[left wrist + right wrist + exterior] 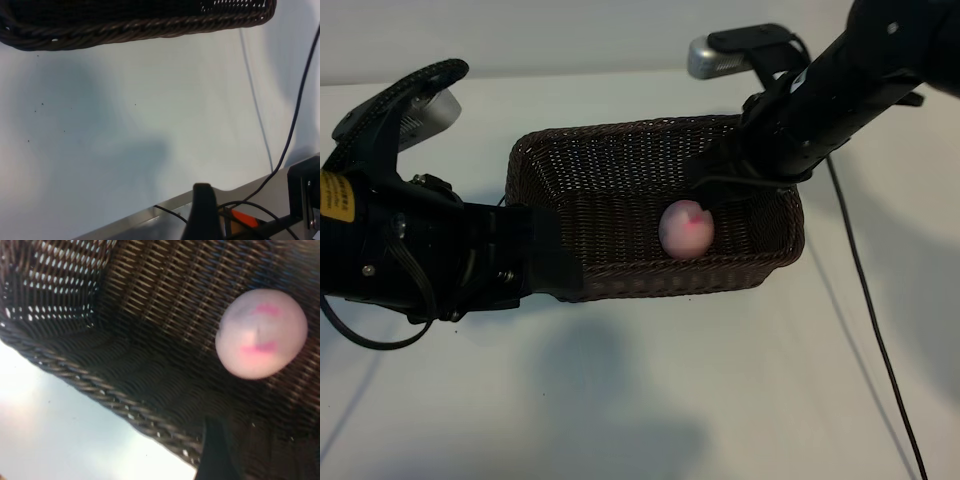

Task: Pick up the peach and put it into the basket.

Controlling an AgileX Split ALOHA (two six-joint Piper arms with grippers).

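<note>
You're looking at the peach point(686, 228) lying free inside the basket point(620, 160), right gripper point(712, 185) hanging just above with jaws apart, left gripper point(535, 262) idling open by the rim; peach seems light, smooth, roll-prone, best pinched across its middle.

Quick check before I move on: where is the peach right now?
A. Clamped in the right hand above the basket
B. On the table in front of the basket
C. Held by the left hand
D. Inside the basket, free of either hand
D. The peach rests on the woven floor of the basket, and the right wrist view shows nothing gripping it; the right hand hangs just beside it.
</note>
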